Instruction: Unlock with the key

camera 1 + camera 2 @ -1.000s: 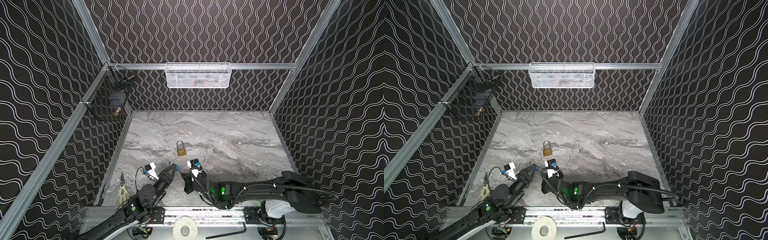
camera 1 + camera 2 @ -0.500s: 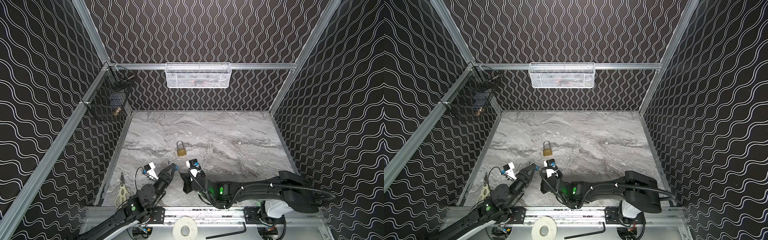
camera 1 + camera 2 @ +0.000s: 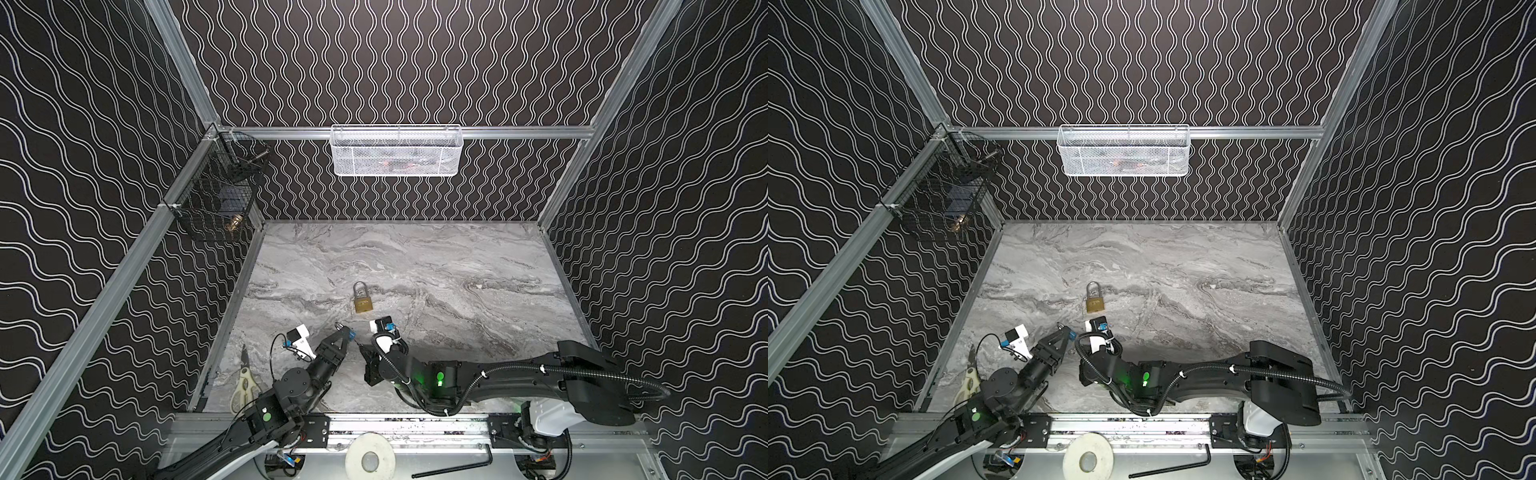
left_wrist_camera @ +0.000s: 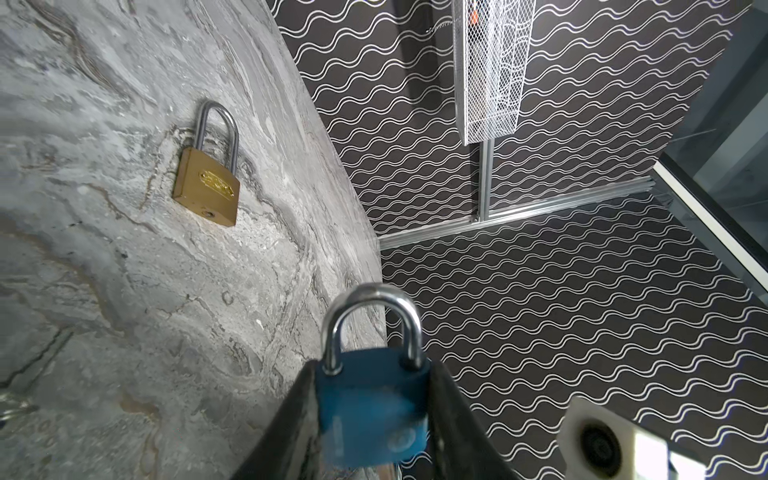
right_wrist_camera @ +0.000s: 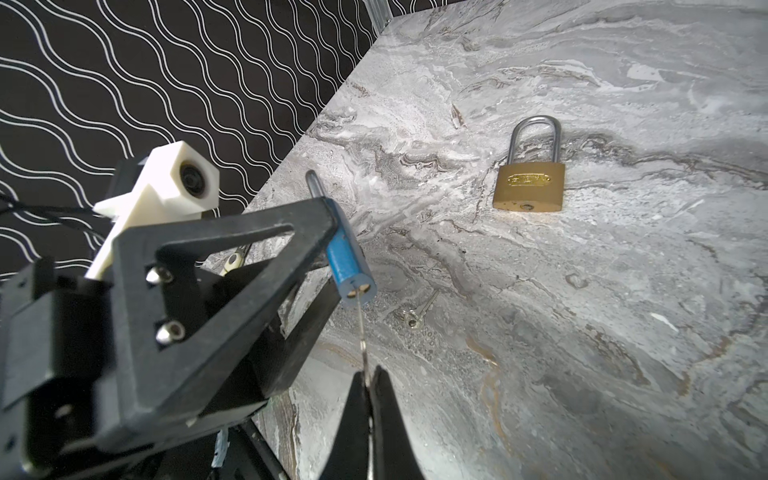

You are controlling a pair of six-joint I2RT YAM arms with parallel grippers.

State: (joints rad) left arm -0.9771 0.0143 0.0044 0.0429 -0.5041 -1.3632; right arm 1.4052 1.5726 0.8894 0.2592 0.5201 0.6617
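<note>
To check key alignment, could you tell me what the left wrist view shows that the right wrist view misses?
Left wrist only: the blue padlock with both shackle legs seated, and the white mesh basket. Right wrist only: the key pinched in the right gripper, tip at that padlock's underside, and a loose key on the table. Both: the brass padlock lying flat, and the left gripper holding the blue padlock.

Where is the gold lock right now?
In both top views the gold padlock lies flat on the marble table, a little left of middle, just beyond the blue padlock held by the left gripper.
</note>
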